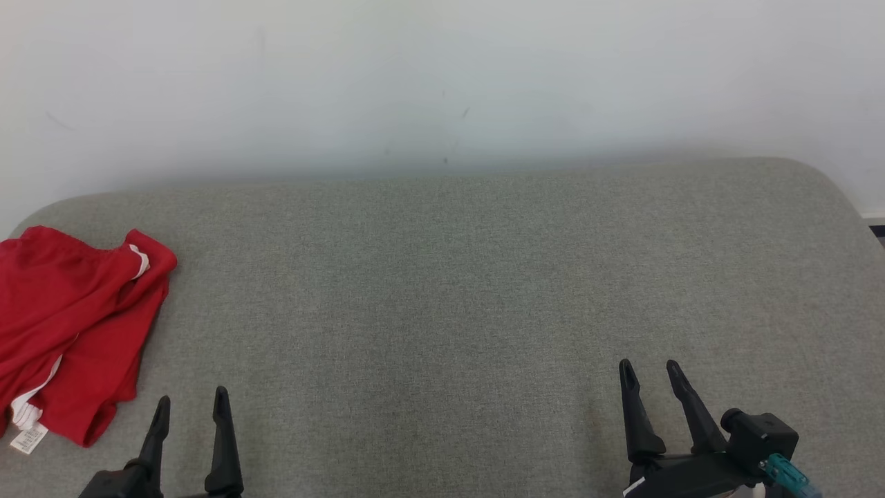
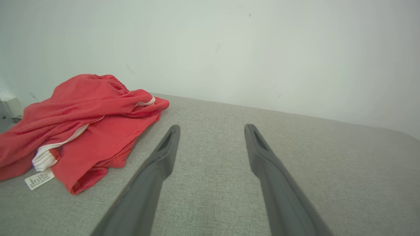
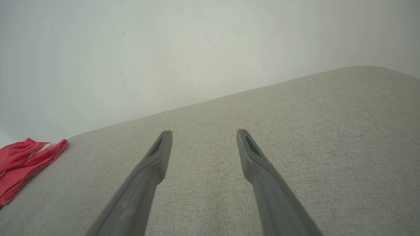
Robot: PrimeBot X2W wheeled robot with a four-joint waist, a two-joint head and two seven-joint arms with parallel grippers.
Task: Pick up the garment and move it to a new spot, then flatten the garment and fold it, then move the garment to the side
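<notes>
A red garment (image 1: 72, 325) with white trim and a white label lies bunched at the far left of the grey fabric surface (image 1: 442, 290). The left wrist view shows the garment (image 2: 82, 127) in loose folds to the left of the fingers. My left gripper (image 1: 192, 404) stands open near the front edge, just right of the garment, with nothing between its fingers. At the lower right my right gripper (image 1: 648, 370) is open too and holds nothing. In the right wrist view the garment (image 3: 23, 164) lies far off at the left edge.
A plain white wall (image 1: 442, 83) runs directly behind the grey surface. The surface has rounded back corners, and its right edge drops off near a dark strip (image 1: 877, 225) of floor.
</notes>
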